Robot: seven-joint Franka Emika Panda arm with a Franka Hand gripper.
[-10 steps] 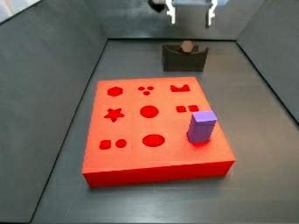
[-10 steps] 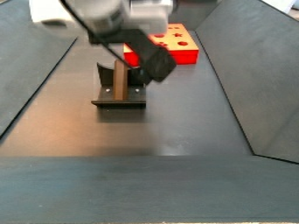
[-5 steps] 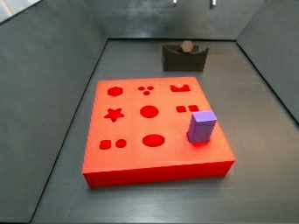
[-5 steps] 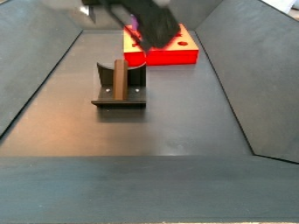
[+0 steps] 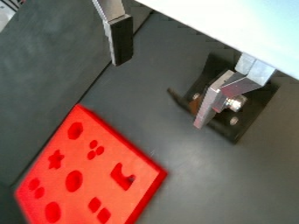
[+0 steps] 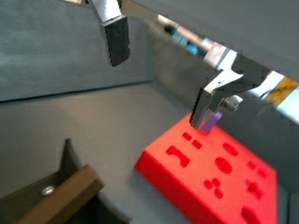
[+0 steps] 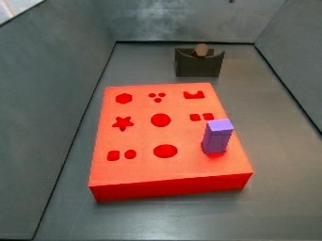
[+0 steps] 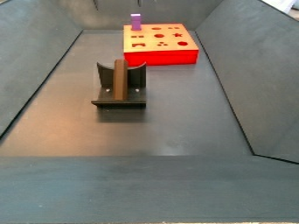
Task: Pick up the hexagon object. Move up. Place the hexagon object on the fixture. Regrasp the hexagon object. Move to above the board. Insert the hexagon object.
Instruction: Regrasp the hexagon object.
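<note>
The slim brown hexagon peg [image 8: 119, 80] leans at a slant in the dark L-shaped fixture [image 8: 118, 99], near the floor's far edge in a side view [image 7: 199, 50]. The bright red square board [image 7: 168, 141] carries a purple block [image 7: 217, 135]. My gripper [image 5: 163, 74] hangs above, fingers [image 5: 121, 39] spread apart, empty.

The hand [image 5: 163, 74], seen in both wrist views, has flat silver fingers [image 6: 222, 83] with dark pads [image 5: 119, 39].
</note>
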